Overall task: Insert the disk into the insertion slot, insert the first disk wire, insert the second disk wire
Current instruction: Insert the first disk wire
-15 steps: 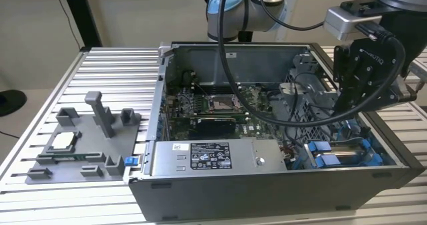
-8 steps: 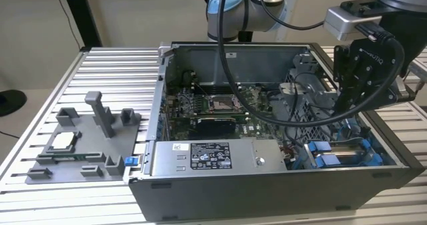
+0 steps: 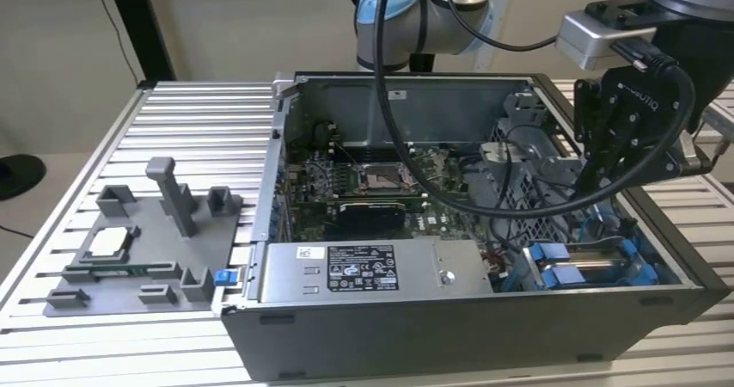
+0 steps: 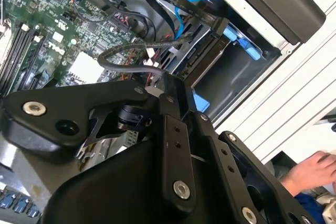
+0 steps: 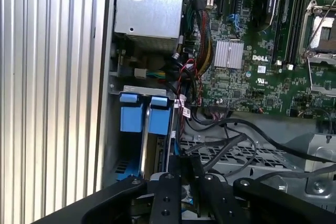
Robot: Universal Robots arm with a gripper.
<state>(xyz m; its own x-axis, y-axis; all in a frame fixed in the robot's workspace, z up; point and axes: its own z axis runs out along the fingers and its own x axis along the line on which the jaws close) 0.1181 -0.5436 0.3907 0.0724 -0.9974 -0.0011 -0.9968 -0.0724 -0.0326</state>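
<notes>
**Claw hangs over the drive corner of an open PC case**

The gripper hangs inside the open PC case, at the corner on the exterior view's right. The claw is closed. Black cables loop from the arm down past it.

Just below it, the disk stands on edge in its blue carrier in that corner. The insertion slot shows in the second wrist view as a dark grey bay with blue clips. The grey power-supply box lies beside the disk, along the near wall. The green motherboard is farther back.

The case stands on a ribbed aluminium table. A grey fixture tray sits close beside the case on the exterior view's left. A plain beige wall lies behind, with a dark post in front of it. In the second wrist view, a person's hand rests beyond the table's edge.
</notes>
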